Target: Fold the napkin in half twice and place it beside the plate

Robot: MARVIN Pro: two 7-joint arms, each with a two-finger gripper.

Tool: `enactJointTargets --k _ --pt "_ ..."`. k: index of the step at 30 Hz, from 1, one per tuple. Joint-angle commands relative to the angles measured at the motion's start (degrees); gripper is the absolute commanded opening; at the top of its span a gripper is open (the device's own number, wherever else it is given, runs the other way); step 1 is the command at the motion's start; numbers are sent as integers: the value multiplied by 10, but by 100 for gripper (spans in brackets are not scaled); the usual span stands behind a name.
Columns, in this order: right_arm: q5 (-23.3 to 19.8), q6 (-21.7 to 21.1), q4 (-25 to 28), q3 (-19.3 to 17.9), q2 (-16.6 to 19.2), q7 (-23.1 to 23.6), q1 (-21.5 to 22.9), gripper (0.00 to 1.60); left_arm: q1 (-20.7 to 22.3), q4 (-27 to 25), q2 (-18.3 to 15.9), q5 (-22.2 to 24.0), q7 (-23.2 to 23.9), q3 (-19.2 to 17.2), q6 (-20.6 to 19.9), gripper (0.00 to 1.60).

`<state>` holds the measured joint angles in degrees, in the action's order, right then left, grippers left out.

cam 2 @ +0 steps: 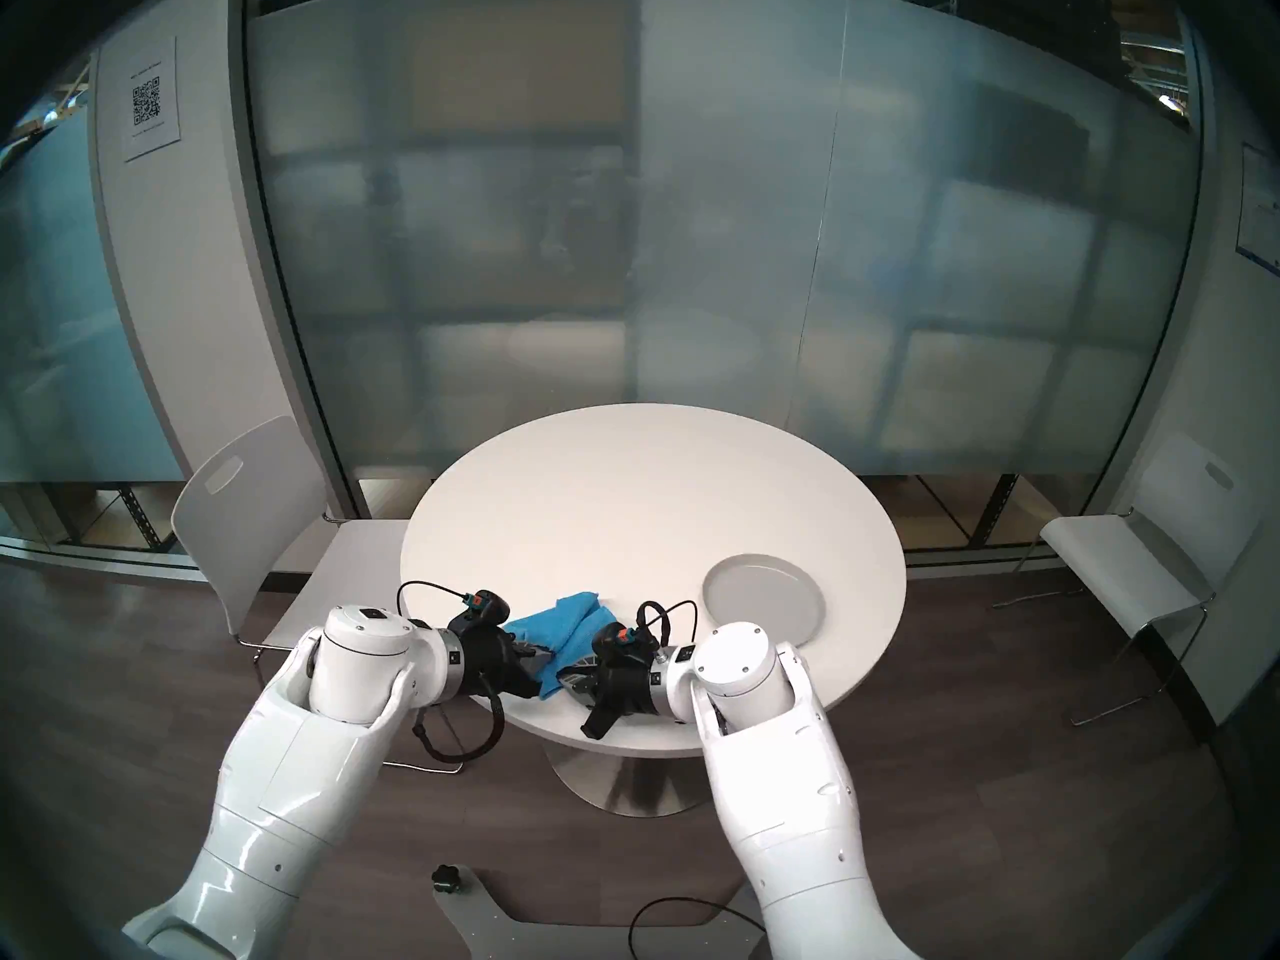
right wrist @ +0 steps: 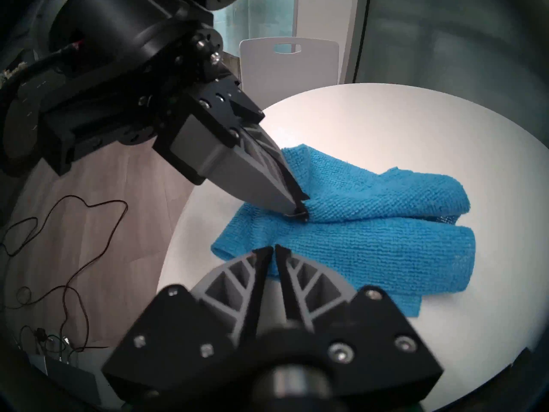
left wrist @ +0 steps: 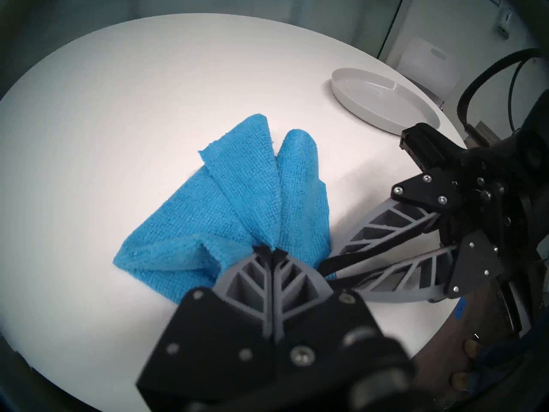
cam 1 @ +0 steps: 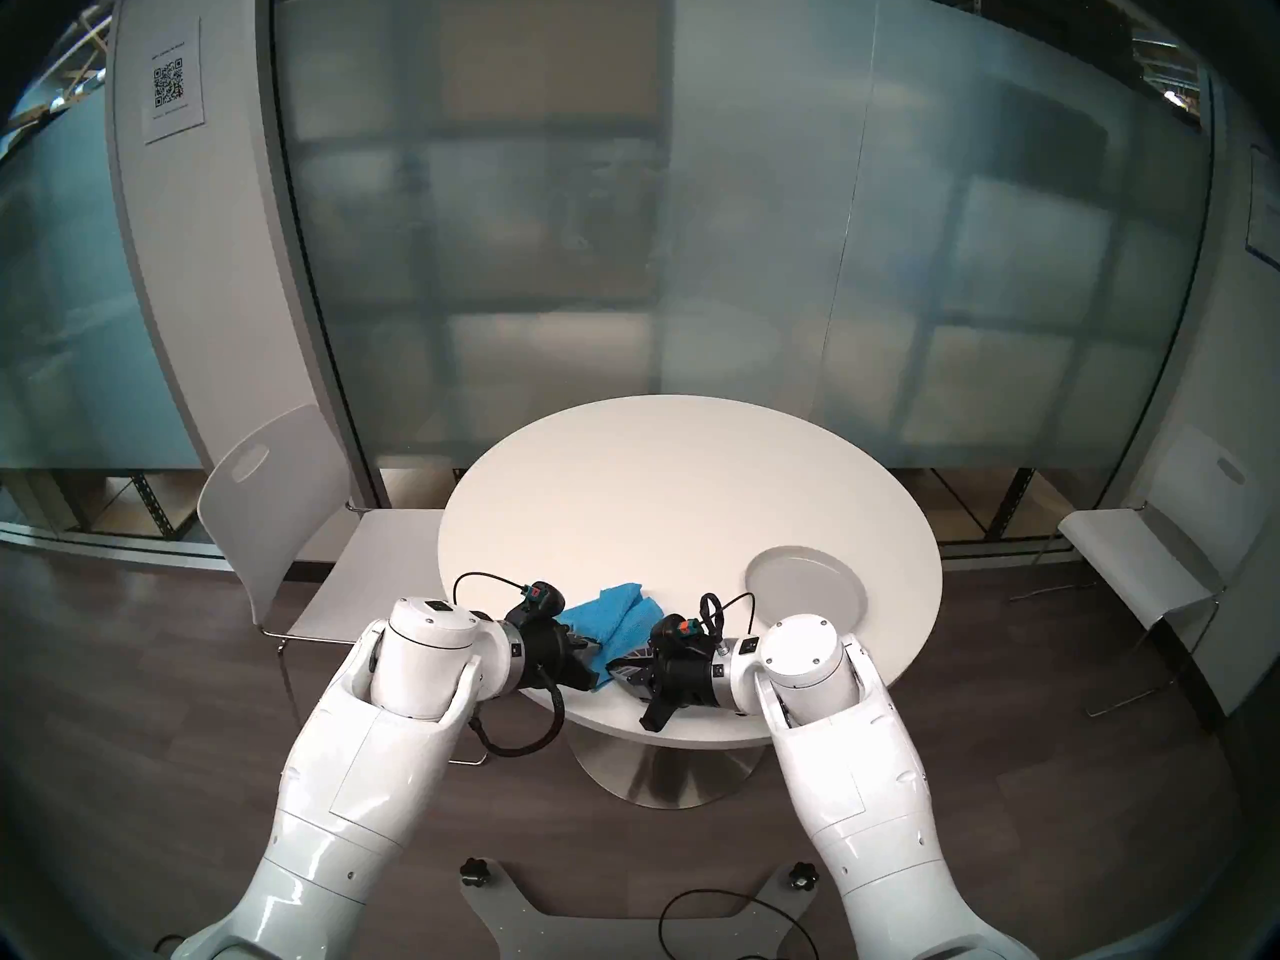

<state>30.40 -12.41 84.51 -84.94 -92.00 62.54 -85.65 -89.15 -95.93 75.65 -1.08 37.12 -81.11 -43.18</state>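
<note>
Two claws are meeting at the napkin (left wrist: 237,206), a crumpled blue terry cloth lying on the round white table (cam 1: 658,494): left claw (left wrist: 272,251) clenched on it, right claw (right wrist: 274,248) nearly closed at its edge. The plate (cam 1: 807,584), round, grey, matte, is sitting empty nearby.

Soft, even indoor light — fisheye bending with dark rims — near wrist-view parts blurred, shadows faint.

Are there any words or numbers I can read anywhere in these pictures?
None can be read.
Paper sheet on the left wall: a QR code with small lines of print, too blurred to read.
Framed notice on the right wall: cut off and too blurred to read.
</note>
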Motion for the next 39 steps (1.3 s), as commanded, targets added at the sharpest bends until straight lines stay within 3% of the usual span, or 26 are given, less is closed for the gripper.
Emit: enactJointTargets --k 1,22,39 --pt "-7 1 28 0 -2 -4 -10 68 -2 -10 -6 -3 2 3 12 0" --pt "-12 7 30 -6 -1 -9 -17 68 -14 -16 -24 -36 8 38 20 0" --pt "-12 -4 101 -24 20 30 -66 72 24 11 -29 -55 11 52 44 0"
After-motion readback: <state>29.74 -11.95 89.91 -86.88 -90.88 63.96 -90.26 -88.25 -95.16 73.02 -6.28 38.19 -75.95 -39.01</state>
